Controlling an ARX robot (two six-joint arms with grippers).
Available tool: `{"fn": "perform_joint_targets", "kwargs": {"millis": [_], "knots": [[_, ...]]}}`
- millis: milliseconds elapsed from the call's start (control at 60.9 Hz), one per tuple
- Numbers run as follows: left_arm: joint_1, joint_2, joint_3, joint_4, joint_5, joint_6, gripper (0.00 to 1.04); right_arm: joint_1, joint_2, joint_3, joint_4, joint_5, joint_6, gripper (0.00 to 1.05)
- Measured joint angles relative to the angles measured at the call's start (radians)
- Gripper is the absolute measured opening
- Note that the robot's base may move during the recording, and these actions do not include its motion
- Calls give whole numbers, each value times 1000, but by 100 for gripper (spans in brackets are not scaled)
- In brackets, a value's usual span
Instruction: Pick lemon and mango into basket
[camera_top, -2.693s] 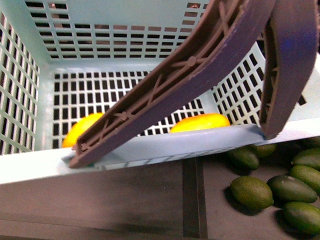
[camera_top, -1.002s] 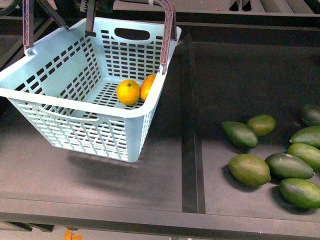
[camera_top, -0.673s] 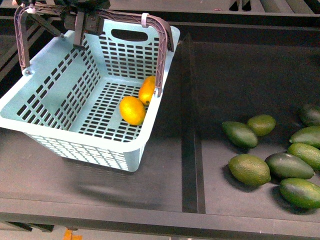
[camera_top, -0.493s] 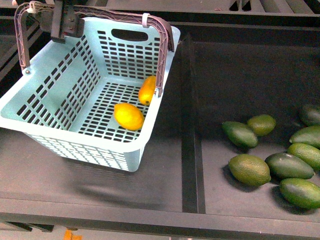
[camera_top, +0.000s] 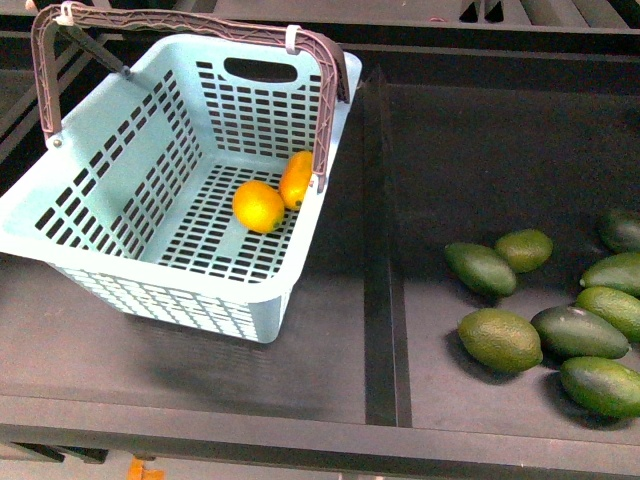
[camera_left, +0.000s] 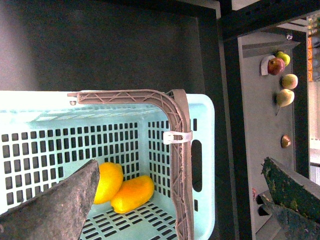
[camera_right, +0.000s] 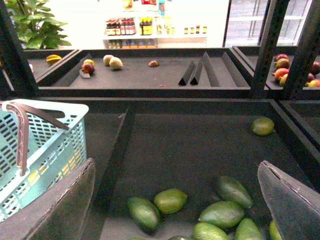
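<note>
basket (camera_top: 120, 180) top open — handles (camera_top: 325, 90) upright

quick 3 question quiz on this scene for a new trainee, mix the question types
1. True or false: the lemon and the mango both lie inside the basket.
2. Which side of the basket do the green fruits lie on in the front view: A left, B right, C behind?
3. Fill in: in its wrist view the left claw is ____, holding nothing.

Key: 1 true; 2 B; 3 open
</note>
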Motion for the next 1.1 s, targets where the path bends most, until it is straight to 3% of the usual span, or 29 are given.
{"fn": "perform_joint_targets", "kwargs": {"millis": [115, 164, 263, 328, 394, 575, 591, 608, 723, 1100], "knots": [[-3, -1, -11, 25, 16, 41, 97, 0, 0, 0, 0, 0, 0, 96], [22, -43, -204, 451, 186, 370, 83, 0, 0, 0, 0, 0, 0, 96], [45, -116, -485, 978, 255, 913, 64, 0, 0, 0, 0, 0, 0, 96], [58, -183, -604, 1155, 267, 1163, 51, 0, 0, 0, 0, 0, 0, 96], [76, -261, -701, 1233, 279, 1353, 37, 0, 0, 0, 0, 0, 0, 96], [107, -393, -908, 1270, 315, 1482, 3, 0, 0, 0, 0, 0, 0, 96], [111, -414, -931, 1271, 318, 1488, 3, 0, 0, 0, 0, 0, 0, 96], [192, -760, -1180, 1191, 397, 1504, 3, 0, 0, 0, 0, 0, 0, 96], [193, -948, -1275, 1050, 397, 1505, 3, 0, 2, 0, 0, 2, 0, 96], [194, -1302, -1291, 769, 396, 1507, 3, 0, 0, 0, 0, 1, 0, 96]]}}
